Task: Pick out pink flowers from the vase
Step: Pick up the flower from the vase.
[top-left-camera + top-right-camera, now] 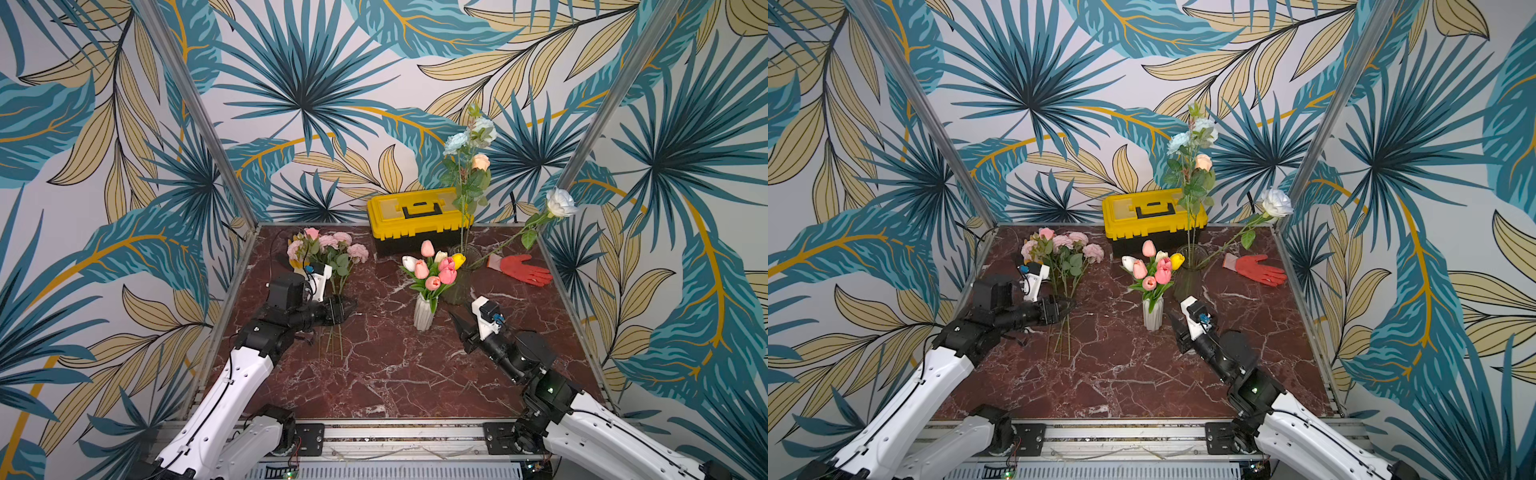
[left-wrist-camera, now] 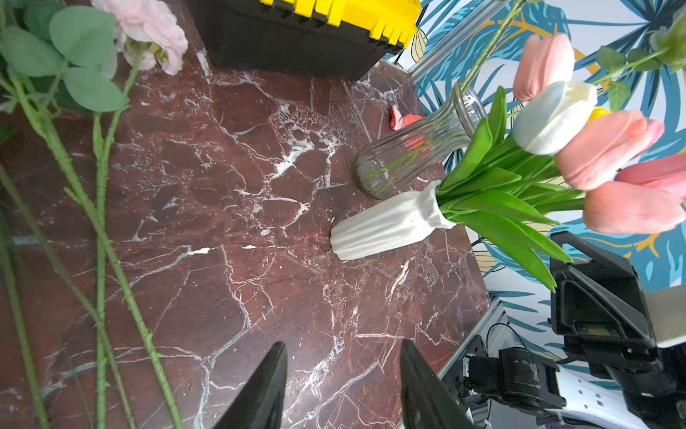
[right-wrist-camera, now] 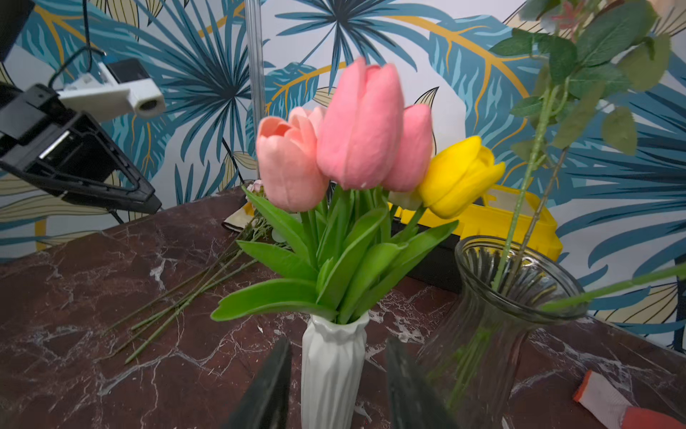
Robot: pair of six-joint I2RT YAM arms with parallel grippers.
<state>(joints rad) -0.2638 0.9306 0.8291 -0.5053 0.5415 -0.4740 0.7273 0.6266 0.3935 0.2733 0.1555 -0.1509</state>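
Pink tulips (image 1: 448, 275) stand upright in a ribbed white vase (image 1: 424, 313), straight ahead of the right gripper (image 1: 455, 318). In the right wrist view its jaws are apart, one finger on each side of the vase's lower body. The top views show the fingertips just short of the vase, so nothing is held. A yellow tulip (image 3: 460, 174) and a white tulip (image 2: 553, 119) share that vase.

A bunch of pale pink ruffled blooms (image 1: 328, 241) lies flat on the marble table (image 1: 395, 365), with its long green stems (image 2: 100, 237) running past the left gripper (image 1: 351, 307). That gripper's jaws stand moderately apart with only bare marble between them, and the stems lie just beside them.

Beyond the right jaws and close beside the white vase, a clear glass vase (image 1: 459, 286) holds pale blue blooms (image 1: 457, 143), a peach bud (image 1: 481, 162) and a leaning white rose (image 1: 560, 202). Farther beyond sit a yellow toolbox (image 1: 415, 216) and an orange glove (image 1: 521, 269).
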